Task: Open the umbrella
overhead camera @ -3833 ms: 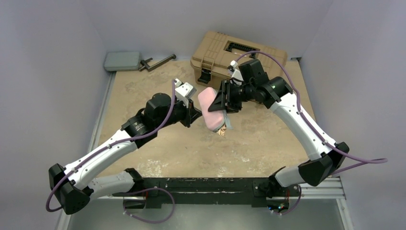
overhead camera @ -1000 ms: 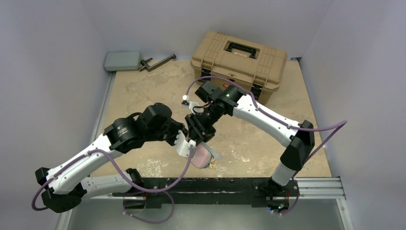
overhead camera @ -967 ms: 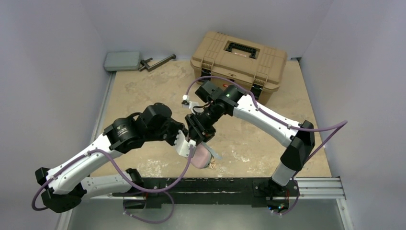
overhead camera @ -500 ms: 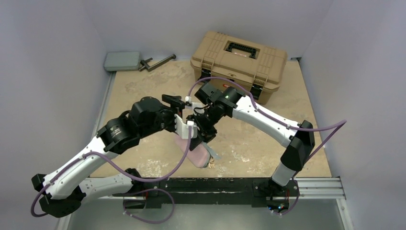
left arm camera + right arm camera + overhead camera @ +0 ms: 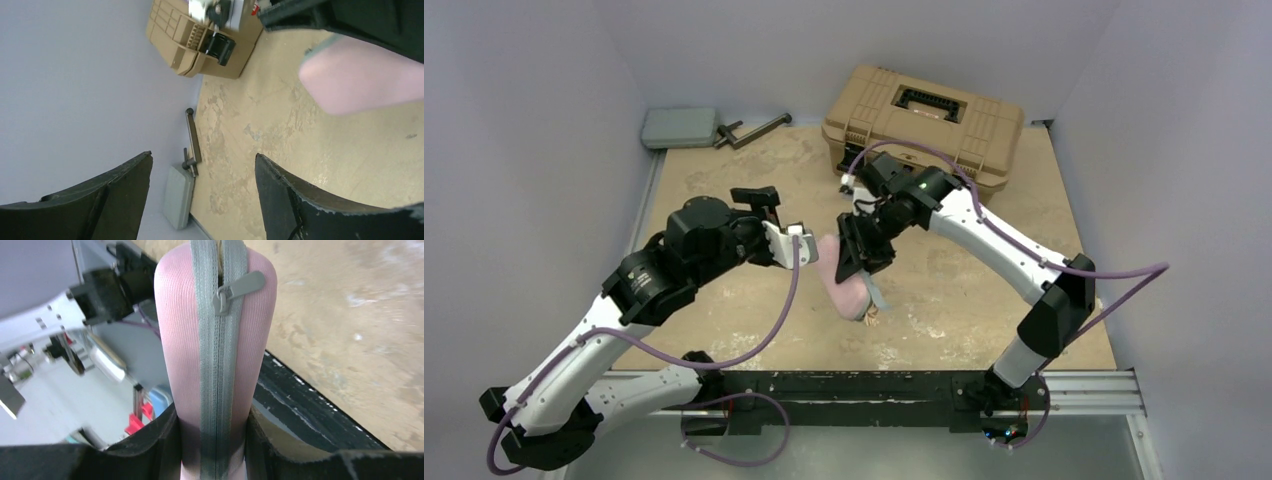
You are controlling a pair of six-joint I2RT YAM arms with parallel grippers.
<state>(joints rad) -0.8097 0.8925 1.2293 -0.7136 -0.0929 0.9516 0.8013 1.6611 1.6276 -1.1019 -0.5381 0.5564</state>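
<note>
The right gripper (image 5: 212, 440) pinches a pink pouch (image 5: 177, 340) around its middle. The pouch's grey zip (image 5: 215, 365) faces the wrist camera, with the zip tab (image 5: 239, 286) near the far tip. The left gripper (image 5: 202, 165) hangs near the pouch, fingers spread and empty. The umbrella (image 5: 870, 318) seems to be inside, with only a tan scrap peeking from the pouch's far end. To do this step well, keep the right grip firm and nip the zip tab squarely with the left fingers. Then pull along the zip toward the right gripper, never sideways.

Pink pouch (image 5: 175, 365), grey zipper strip (image 5: 216, 390); tan toolbox (image 5: 874, 108); mottled beige table (image 5: 724, 185).
</note>
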